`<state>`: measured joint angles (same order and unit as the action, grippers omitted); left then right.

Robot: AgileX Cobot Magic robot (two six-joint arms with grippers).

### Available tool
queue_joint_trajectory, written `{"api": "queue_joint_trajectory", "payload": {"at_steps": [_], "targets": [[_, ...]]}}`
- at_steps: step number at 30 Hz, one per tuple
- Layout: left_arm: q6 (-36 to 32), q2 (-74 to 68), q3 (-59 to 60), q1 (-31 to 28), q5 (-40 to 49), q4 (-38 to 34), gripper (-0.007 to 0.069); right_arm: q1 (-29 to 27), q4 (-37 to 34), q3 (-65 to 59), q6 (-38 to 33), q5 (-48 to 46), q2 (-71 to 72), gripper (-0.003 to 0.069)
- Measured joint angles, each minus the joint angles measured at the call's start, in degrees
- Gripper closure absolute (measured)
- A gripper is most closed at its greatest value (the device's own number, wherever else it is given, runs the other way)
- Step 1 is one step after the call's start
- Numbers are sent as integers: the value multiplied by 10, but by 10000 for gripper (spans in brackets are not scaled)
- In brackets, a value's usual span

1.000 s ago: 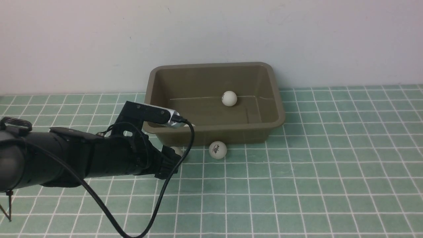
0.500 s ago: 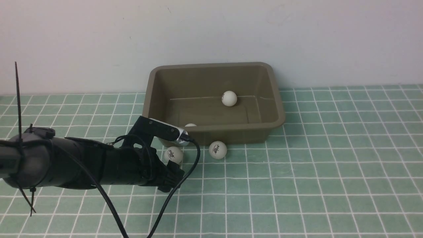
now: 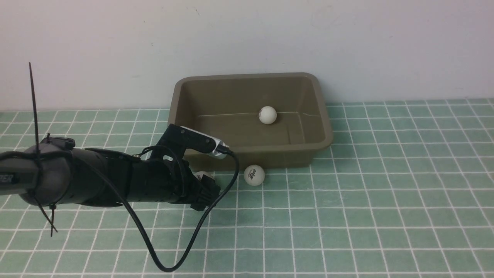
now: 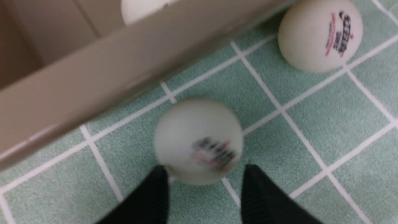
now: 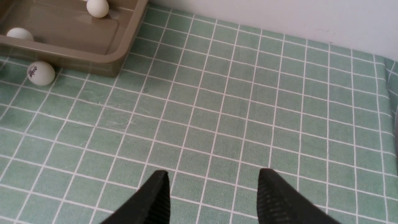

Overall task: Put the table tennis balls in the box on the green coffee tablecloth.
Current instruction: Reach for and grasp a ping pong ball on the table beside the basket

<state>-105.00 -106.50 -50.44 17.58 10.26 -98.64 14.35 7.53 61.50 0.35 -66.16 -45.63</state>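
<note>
On the green coffee tablecloth, my left gripper is low in front of the box. Its fingertips are closing on a white table tennis ball, but it is not yet shut on that ball. In the front view the ball is mostly hidden behind the gripper. A second ball lies on the cloth against the box's front wall. One ball lies inside the box at the back, another just behind its front wall. My right gripper hangs open over bare cloth.
A white wall stands right behind the box. A black cable loops from the left wrist down onto the cloth. The cloth's edge shows at the far side in the right wrist view.
The left arm has slid forward and right until its fingers reach the nearer ball. Its jaws have narrowed from wide open and are still closing on that ball. The other balls have not moved.
</note>
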Motion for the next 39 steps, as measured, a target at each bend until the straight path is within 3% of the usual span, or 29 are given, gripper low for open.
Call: {"api": "queue_joint_trajectory", "payload": {"at_steps": [3,6,10,23,31,34,39], "targets": [[-10,-1,0,0,2,0,389,0,0,0,0,0,0,303],[-19,4,0,0,14,0,529,0,0,0,0,0,0,303],[-21,16,0,0,32,0,607,0,0,0,0,1,0,303],[-21,37,0,0,44,1,629,0,0,0,0,2,0,303],[24,57,0,0,55,1,629,0,0,0,0,4,0,303],[55,69,0,0,64,10,629,0,0,0,0,4,0,303],[232,109,0,0,134,142,629,0,0,0,0,4,0,303]]}}
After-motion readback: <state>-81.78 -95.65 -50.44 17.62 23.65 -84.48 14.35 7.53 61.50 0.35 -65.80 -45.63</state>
